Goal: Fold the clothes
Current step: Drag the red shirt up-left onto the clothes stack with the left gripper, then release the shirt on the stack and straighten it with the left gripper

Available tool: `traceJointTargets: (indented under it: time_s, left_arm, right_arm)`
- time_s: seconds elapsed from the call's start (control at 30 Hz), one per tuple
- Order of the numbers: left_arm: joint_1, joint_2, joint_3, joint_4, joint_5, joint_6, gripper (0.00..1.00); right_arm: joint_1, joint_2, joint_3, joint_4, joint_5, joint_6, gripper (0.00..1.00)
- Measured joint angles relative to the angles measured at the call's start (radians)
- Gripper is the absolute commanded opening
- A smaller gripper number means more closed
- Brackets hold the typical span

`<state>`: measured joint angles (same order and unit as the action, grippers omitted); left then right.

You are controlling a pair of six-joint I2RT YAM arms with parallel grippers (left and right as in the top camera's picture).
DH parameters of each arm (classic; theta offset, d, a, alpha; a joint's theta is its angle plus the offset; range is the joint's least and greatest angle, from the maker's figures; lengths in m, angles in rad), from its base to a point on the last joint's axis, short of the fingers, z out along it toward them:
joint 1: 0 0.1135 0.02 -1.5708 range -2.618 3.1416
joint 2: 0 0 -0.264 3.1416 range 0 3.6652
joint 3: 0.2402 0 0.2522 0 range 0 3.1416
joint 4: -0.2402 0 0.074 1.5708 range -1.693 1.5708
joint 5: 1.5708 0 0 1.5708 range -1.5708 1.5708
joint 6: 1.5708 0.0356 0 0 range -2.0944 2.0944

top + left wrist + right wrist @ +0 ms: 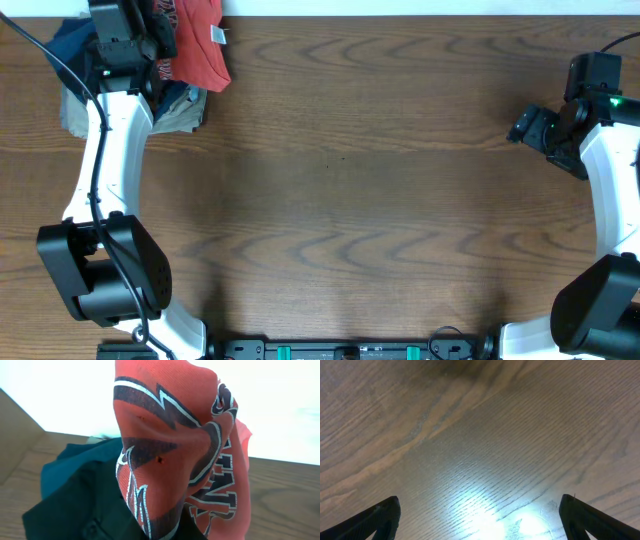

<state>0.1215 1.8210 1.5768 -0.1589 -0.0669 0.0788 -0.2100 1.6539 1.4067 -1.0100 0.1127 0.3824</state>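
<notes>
The surface is a dark brown wood-grain table [350,200], bare across the middle of the overhead frame, with a pale, overexposed strip along the top edge.

The coral-red cotton T-shirt with navy, white-outlined lettering [198,50] sits in the upper left corner of the overhead view. It is held up by the left gripper above a heap made up of a black and navy garment [80,505] and a khaki-beige garment [185,112]. Its small white neck label [218,36] shows at its right edge.

The left gripper [150,40] is in over this heap. In the left wrist view the red cloth rises in a crumpled peak close to the lens. The fingers are pinching it, as the peaked shape suggests.

The right gripper [480,517] hangs over bare wood at the right of the overhead frame, well apart from the heap. Its fingers are spread wide and hold nothing.

Handling assessment: expect the shirt to be light, limp and not fragile. It will drape and sag from any single hold, and it may drag the dark garment beneath it.

Recommended hold: take the fabric near the collar, using the label as your guide, or at a shoulder seam. A second hold on the opposite shoulder will probably be needed to spread the shirt flat on the open table.
</notes>
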Motion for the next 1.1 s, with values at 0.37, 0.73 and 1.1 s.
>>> traceJointTargets:
  time_s: [0.37,0.73,1.1]
  left_arm:
    - [0.083,0.001,0.000,0.014,-0.025,-0.009,0.06]
    - [0.200,0.105,0.000,0.031,-0.030,-0.027,0.06]
    - [0.316,0.180,0.000,0.044,-0.040,-0.030,0.92]
  right_arm:
    - [0.000,0.000,0.000,0.000,0.000,0.000,0.99]
    - [0.000,0.000,0.000,0.000,0.000,0.000,0.99]
    - [0.000,0.000,0.000,0.000,0.000,0.000,0.99]
